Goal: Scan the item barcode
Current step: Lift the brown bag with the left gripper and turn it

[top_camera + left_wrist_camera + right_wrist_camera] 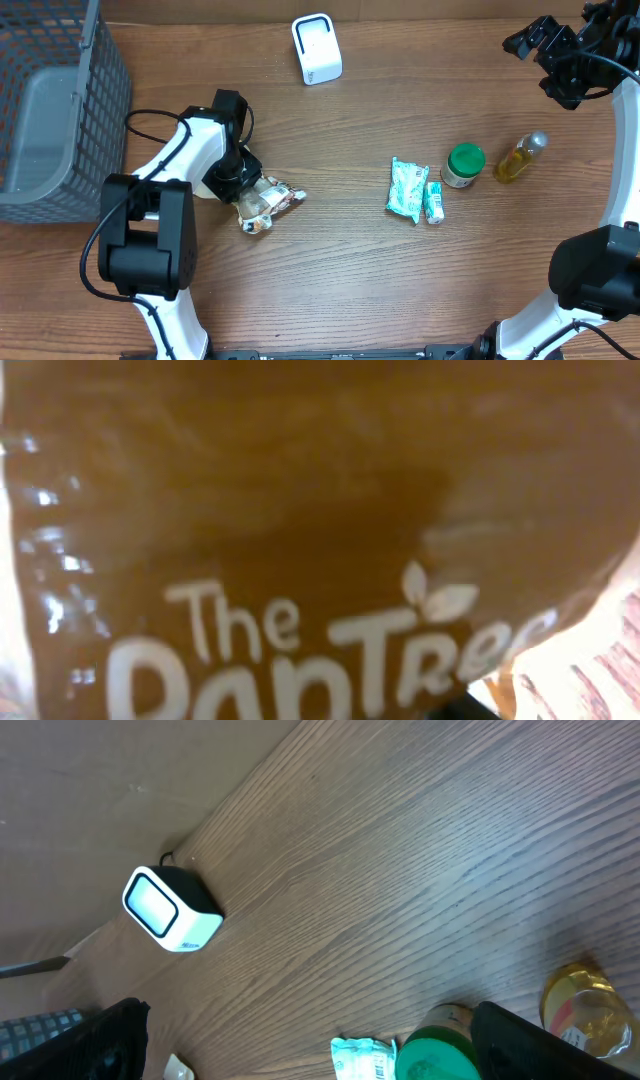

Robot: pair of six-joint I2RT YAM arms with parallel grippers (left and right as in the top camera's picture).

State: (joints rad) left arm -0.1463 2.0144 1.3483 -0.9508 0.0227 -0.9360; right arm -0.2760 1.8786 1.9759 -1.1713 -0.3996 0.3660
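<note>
The snack packet (268,203) lies crumpled on the counter (350,270), right at the tips of the left fingers (243,188), which are around it. In the left wrist view its brown printed face (300,510) fills the frame, so I cannot tell whether those fingers are closed on it. The white scanner (317,48) stands well beyond the left fingers, between them and the right fingers (548,62), which hang spread wide with nothing between them. Below the right fingers sit a bottle (522,157), a green-lidded jar (463,165) and teal packets (407,188). A grey basket (60,100) stands to the outer side of the left fingers.
</note>
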